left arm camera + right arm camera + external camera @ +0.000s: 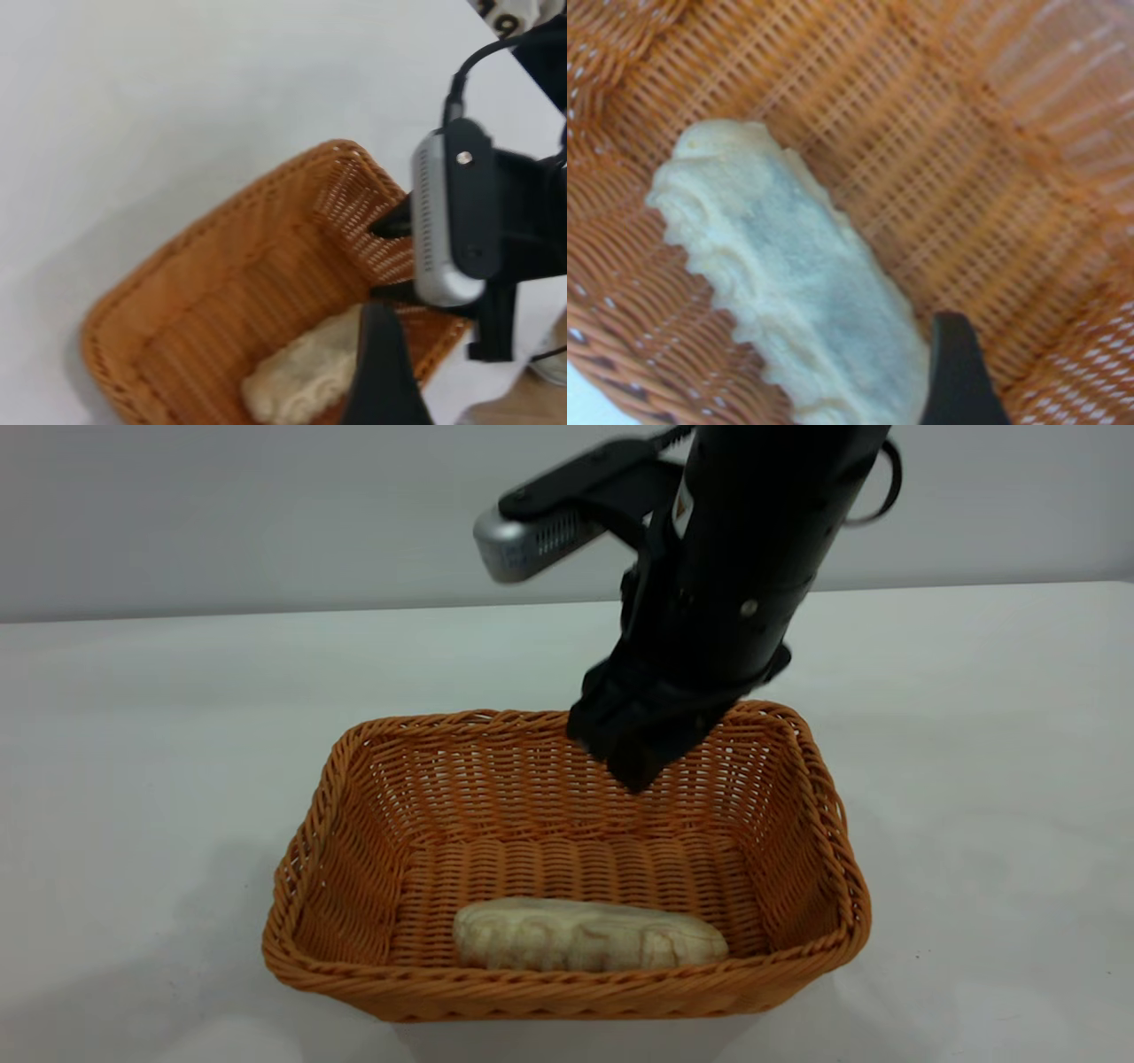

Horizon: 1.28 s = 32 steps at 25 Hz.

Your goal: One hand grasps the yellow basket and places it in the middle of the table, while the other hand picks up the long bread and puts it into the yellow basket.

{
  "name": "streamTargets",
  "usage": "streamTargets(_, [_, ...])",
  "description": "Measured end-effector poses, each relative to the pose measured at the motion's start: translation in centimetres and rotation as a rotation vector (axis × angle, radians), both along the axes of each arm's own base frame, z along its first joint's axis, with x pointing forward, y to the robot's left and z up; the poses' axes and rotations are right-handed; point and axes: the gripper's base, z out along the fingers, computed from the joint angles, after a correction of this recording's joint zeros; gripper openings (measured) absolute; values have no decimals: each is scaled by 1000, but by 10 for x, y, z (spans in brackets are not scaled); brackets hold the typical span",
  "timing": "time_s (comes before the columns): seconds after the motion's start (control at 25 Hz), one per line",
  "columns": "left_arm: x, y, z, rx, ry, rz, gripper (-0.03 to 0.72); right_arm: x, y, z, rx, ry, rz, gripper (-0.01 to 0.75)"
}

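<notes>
I find the yellow basket (567, 1001) standing flat on the white counter (133, 779), at the centre of the exterior view toward 6 o'clock, its long sides running from 9 to 3 o'clock. The long bread (589, 937) lies inside it on the woven floor, at the 6 o'clock side. It sits lengthwise along the near long wall and just beside it, with a pale, mottled face showing. The right arm comes down from 12 o'clock of the exterior view, carrying a silver-grey box (523, 545) on its side. The right end effector (633, 766) hangs over the basket's interior at about 1 o'clock of the basket, in front of the far wall and well apart from the bread. In the left wrist view its two pointed fingers (390, 226) stand parted, with only the basket weave visible between them; I record it as open and holding nothing. The right wrist view looks straight down on the bread and the basket floor, with one black fingertip (957, 372) near one end of the loaf. The left end effector (383, 354) appears only in its own wrist view, as a dark shape above the bread and the basket. I cannot tell whether it is open or closed, and nothing shows in its hold.
</notes>
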Motion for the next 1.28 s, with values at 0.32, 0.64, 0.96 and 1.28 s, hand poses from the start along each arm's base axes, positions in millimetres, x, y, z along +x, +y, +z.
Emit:
streamTargets(0.32, [-24,13,24,118,-117,39,568,8,-27,36,-1,-52,-66,433])
streamTargets(0.64, [-56,28,42,203,-142,131,568,7,-72,86,-1,-83,-178,334])
streamTargets(0.96, [-95,37,39,234,-165,156,568,-19,-102,142,13,-155,-218,259])
streamTargets(1.28, [-143,45,28,231,-208,171,568,-60,-129,191,40,-218,-256,242])
